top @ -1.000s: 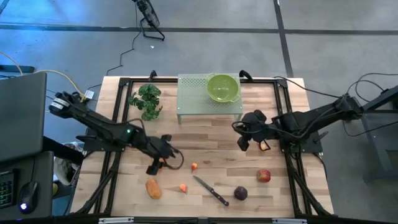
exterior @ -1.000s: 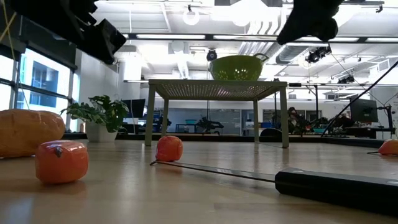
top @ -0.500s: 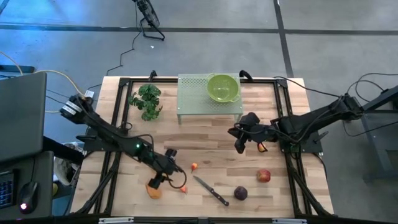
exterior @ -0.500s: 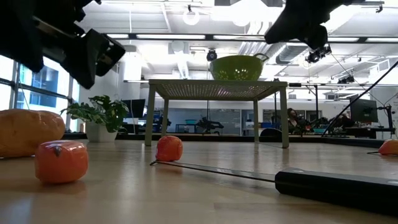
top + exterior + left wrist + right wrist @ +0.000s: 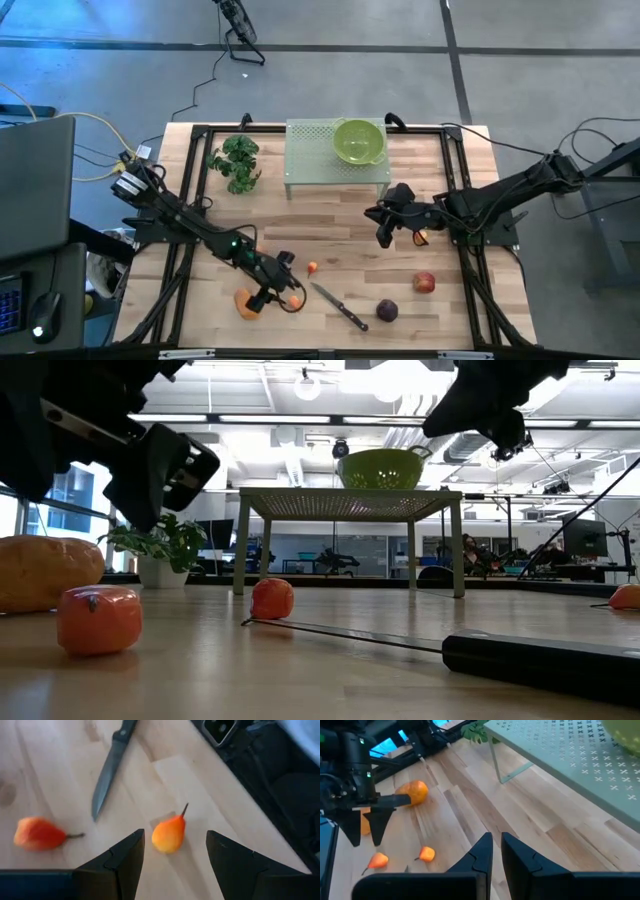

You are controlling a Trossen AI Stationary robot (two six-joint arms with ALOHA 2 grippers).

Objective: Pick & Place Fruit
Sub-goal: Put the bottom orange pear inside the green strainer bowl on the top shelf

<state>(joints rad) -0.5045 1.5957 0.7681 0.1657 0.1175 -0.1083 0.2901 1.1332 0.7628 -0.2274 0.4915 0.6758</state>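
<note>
Fruit lies along the table's near part: an orange oblong piece, two tiny red-orange ones, a dark purple round one and a red apple. My left gripper hovers open just above the nearer tiny fruit, a finger on either side, clear of it; in the high view it stands between the oblong piece and that fruit. My right gripper hangs shut above mid-table, empty. Another orange piece shows beside it.
A black-handled knife lies just right of the left gripper. At the far edge a green perforated rack carries a green colander. A green leafy bunch sits at far left. Bare wood lies between the arms.
My left gripper has moved toward the table's near edge and a little right, sinking and tipping downward, and now stands over the nearer tiny red-orange fruit. Its fingers have stayed open. No fruit has moved.
</note>
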